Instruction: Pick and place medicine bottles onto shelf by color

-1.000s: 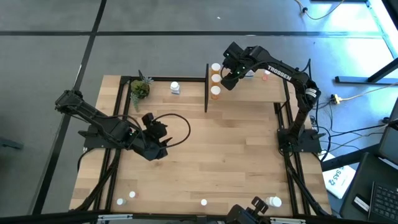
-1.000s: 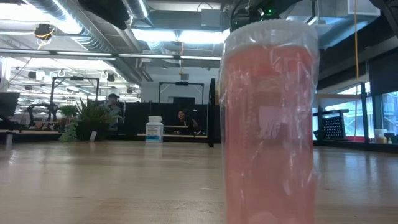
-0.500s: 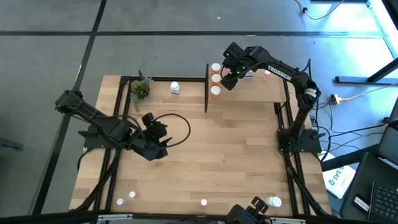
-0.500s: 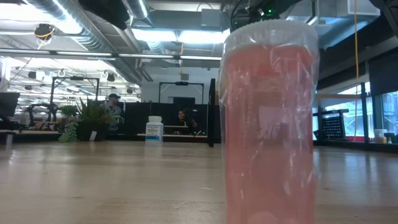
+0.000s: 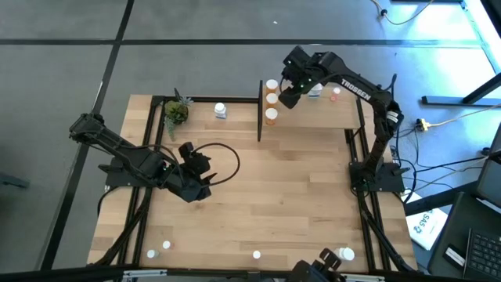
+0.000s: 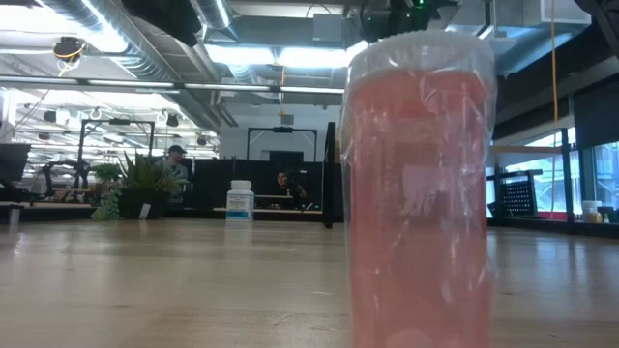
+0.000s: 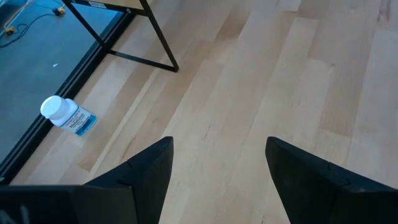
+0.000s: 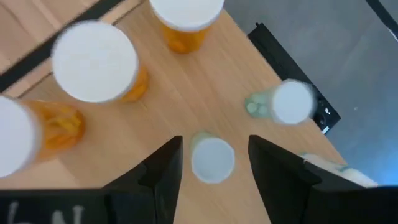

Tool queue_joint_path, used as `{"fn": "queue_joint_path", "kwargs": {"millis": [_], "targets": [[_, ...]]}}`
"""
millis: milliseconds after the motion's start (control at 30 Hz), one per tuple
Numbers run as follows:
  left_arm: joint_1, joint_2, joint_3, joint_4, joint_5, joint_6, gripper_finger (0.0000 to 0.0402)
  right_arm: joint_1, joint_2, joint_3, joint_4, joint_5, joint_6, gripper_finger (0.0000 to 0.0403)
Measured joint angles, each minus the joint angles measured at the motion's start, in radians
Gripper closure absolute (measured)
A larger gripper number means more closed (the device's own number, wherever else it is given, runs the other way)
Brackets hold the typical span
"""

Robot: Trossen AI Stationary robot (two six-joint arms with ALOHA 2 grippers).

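While the left gripper [image 5: 197,190] idles open at mid-table, the right gripper [image 5: 288,95] hangs above the shelf [image 5: 329,114] — fingers parted. Between them stands a green bottle [image 8: 212,159], ungripped, three orange bottles [image 8: 99,65] nearby.

Right gripper [image 8: 213,163] open above a green bottle [image 8: 212,159] on the shelf [image 8: 186,99].

both arms are matte black, built of slim tubular links with chunkier blocks at the joints. the right arm [image 5: 352,90] carries white "trossen" lettering along its long link and a small green light near its wrist. the left arm [image 5: 129,160] trails a thin black cable that curls in a loop beside its wrist. each base is a squat dark block. in the wrist views the fingers [image 7: 146,171] are broad, flat, dark wedges with angular edges.
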Motion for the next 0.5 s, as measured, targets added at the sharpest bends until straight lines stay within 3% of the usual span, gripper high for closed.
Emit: {"fn": "queue_joint_path", "kwargs": {"millis": [267,500], "targets": [[0.000,0.000,0.000,0.000,0.000,-0.001,0.0152,0.037,0.000,0.162,-0.120,0.001,0.019,0.0218],[0.000,0.000,0.000,-0.001,0.029,-0.028,0.0152,0.149,-0.019,0.281,-0.232,0.019,-0.059,0.0218]]}}
